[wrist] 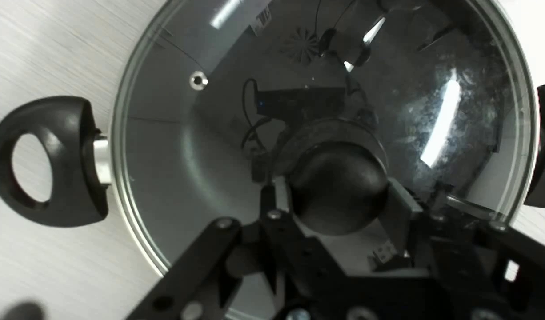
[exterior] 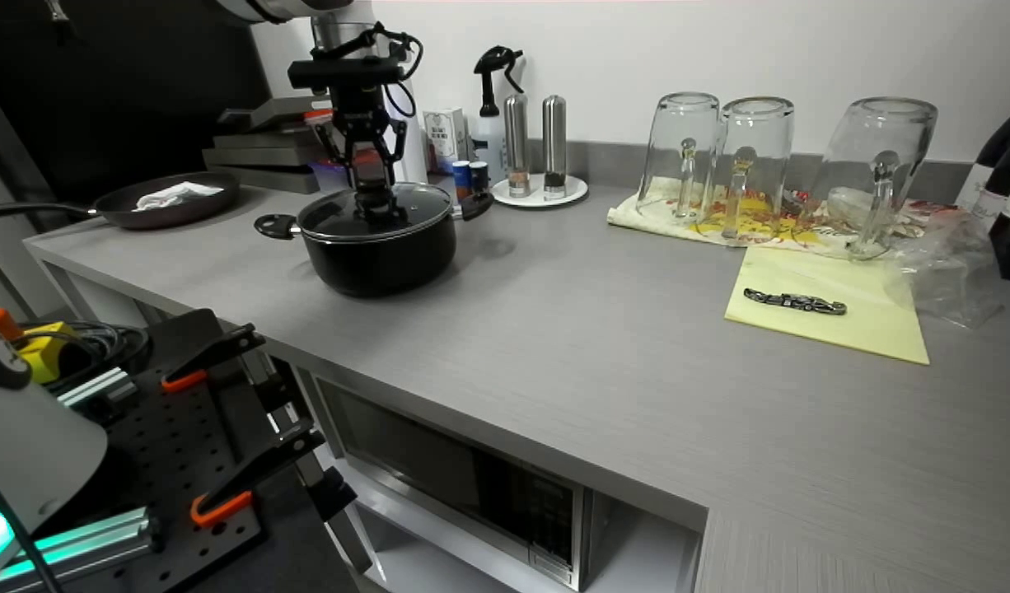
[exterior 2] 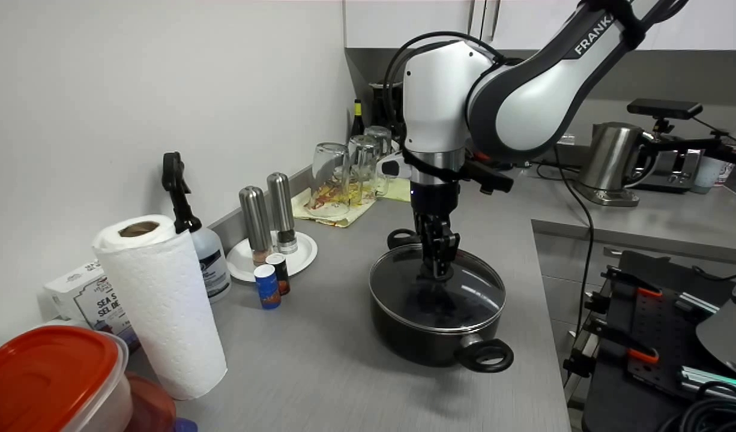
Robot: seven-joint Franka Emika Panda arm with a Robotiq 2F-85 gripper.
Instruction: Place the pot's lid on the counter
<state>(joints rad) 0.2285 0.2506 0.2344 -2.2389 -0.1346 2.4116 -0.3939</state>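
The black pot (exterior: 381,268) stands upright on the grey counter (exterior: 587,329); it also shows in an exterior view (exterior 2: 428,348). The round glass lid (exterior 2: 473,303) with its metal-looking rim sits on the pot, and it fills much of the wrist view (wrist: 201,146). My gripper (exterior: 376,198) points straight down over the lid's centre, and it also shows in an exterior view (exterior 2: 438,264). In the wrist view both finger pads press against the sides of the black knob (wrist: 339,189), so the gripper is shut on it. The knob is mostly hidden in both exterior views.
Salt and pepper mills stand on a white plate (exterior: 575,191) behind the pot. Glass mugs (exterior: 744,169) stand on a cloth by the wall. A frying pan (exterior: 167,216), a paper towel roll (exterior 2: 161,312) and a red-lidded container (exterior 2: 50,378) stand near one end.
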